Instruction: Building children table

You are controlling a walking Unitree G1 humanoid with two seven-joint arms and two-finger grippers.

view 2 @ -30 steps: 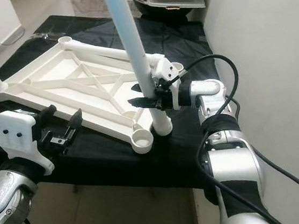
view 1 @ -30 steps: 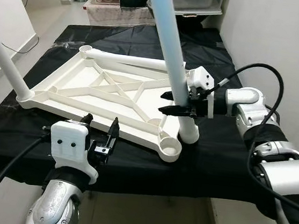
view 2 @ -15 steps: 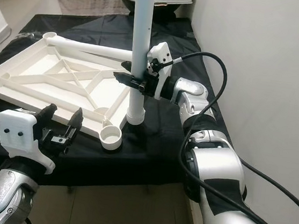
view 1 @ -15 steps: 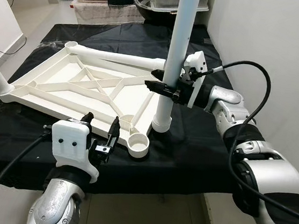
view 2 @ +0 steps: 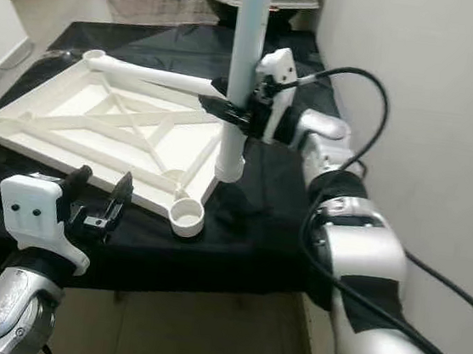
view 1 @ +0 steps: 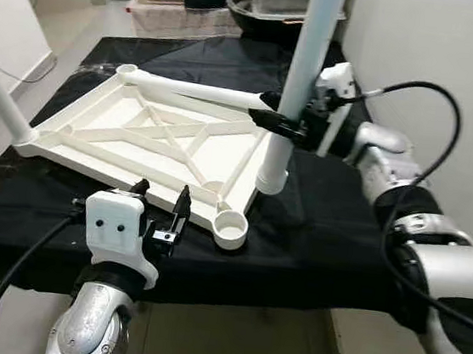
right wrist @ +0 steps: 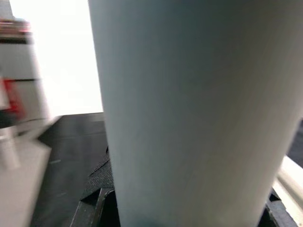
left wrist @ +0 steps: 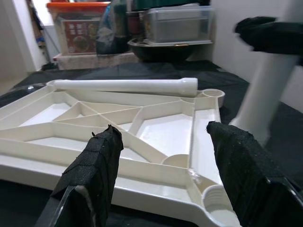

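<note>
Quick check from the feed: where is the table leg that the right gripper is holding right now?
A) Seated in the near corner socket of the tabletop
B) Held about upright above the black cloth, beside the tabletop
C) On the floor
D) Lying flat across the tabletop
B: the right gripper is shut on the table leg, whose lower end hangs above the black cloth beside the tabletop; the near corner socket stands empty.

White table frame [view 1: 151, 137], pale white leg [view 1: 304, 74], plain black cloth [view 1: 323, 238], black jaws, silver arms

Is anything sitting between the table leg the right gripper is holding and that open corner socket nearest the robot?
Nothing visible. The right gripper holds the leg upright, its lower end above the black cloth beside the tabletop frame. The open corner socket is uncovered, with bare cloth between. The left gripper hovers to the socket's left.
</note>
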